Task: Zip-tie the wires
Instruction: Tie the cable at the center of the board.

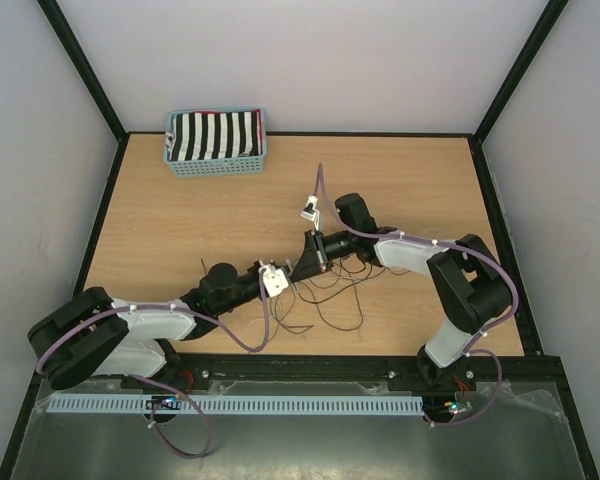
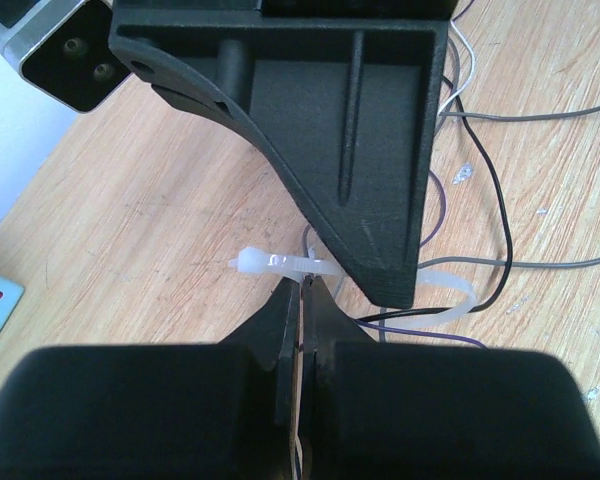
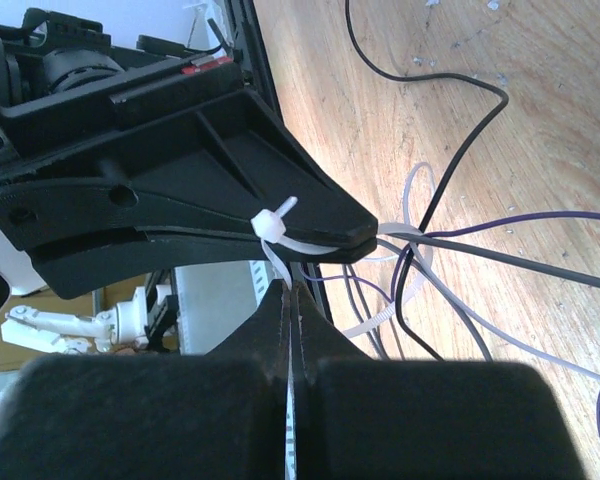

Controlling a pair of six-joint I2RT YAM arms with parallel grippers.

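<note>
The wires (image 3: 425,240) lie loose on the wooden table (image 1: 180,230), just below the centre of the overhead view, where the two arms meet. Thin dark, purple and pale grey strands curl in open loops toward the lower edge of that frame. A white zip tie (image 3: 270,223) appears looped around several of them where they cross. The left gripper (image 2: 302,292) has its fingers pressed together on the tie close beside its head. The right gripper (image 3: 288,295) is likewise closed, with the tie's tail running down between its fingers. We judge the strands light, limp and a little springy, so they will likely slide and fan out rather than hold a bunch. The sensible hold is therefore the stiffer tie, not the wires, and any pull on the tail should be gentle, since thin wire could kink or slip out of the loop. Room for moving looks generous, with open tabletop to the left and right of centre. A blue basket (image 1: 215,168) of striped cloth sits well apart at the upper left, and the table's black frame edges are far from both grippers.
</note>
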